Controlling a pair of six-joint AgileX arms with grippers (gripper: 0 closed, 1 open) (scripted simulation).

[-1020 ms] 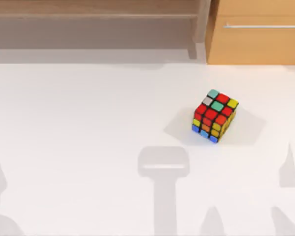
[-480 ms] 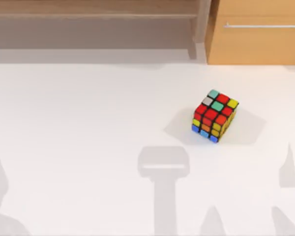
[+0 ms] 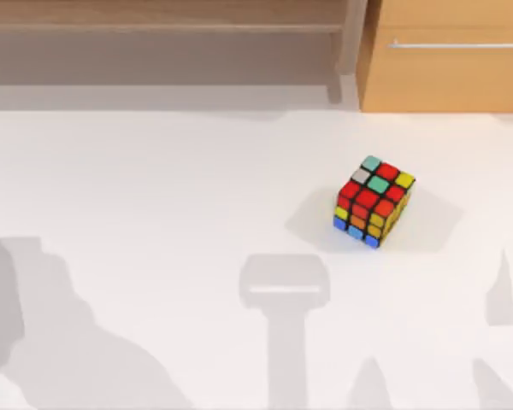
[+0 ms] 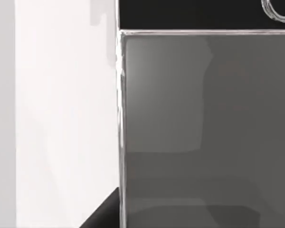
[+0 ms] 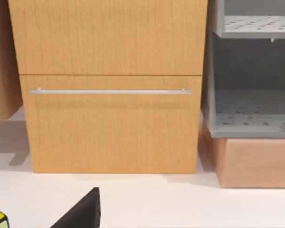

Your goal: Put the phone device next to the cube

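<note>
White table (image 3: 154, 188): cube (image 3: 374, 202) multicolour; phone (image 4: 204, 123) grey, glossy; jaws' state unclear.

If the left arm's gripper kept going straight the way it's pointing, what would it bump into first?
Most likely the phone device. In the left wrist view its dark glossy screen sits right ahead and very close, with the white table beside it. How close it is can't be judged.

Setting: rendered indoor room, home or office in kind. Plain white tabletop (image 3: 154, 213) filled the lower and middle frame of the top view. Light-oak wooden cabinet (image 3: 449, 60) with slim silver bar handle (image 3: 457, 44) stood at upper right; pale wooden shelf unit (image 3: 162, 26) ran along upper left. Grey perforated shelving (image 5: 251, 71) stood beside the cabinet in the right wrist view.
</note>
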